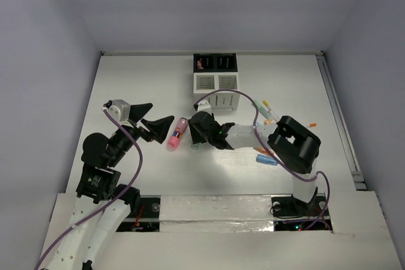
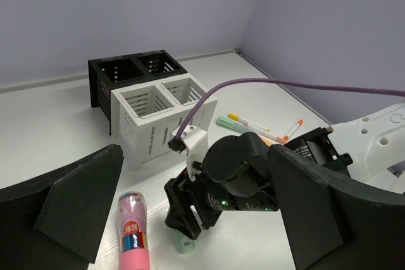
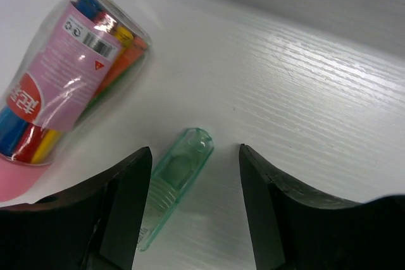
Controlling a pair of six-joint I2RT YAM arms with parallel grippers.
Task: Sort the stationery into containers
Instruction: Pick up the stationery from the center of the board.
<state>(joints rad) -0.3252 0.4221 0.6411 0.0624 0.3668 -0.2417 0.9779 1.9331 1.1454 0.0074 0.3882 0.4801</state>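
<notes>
Right tool (image 3: 195, 156): open, jaws astride the mint stick (image 3: 176, 184), nothing gripped. The stick lies flat on the table (image 3: 316, 61), skewed from 1 to 7 o'clock and closer to the 9 o'clock finger. Shift toward 9 o'clock to centre it, lower fully, then close across the barrel. Avoid the tube (image 3: 69, 74), just beside at 10 o'clock. Containers (image 1: 215, 74): 12 o'clock in the top view. Left tool (image 1: 157, 118): open, empty, 9 o'clock of the tube.

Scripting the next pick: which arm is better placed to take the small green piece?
Right: the right gripper, open, straddles the green piece; the left gripper sits off beside the pink tube.
</notes>
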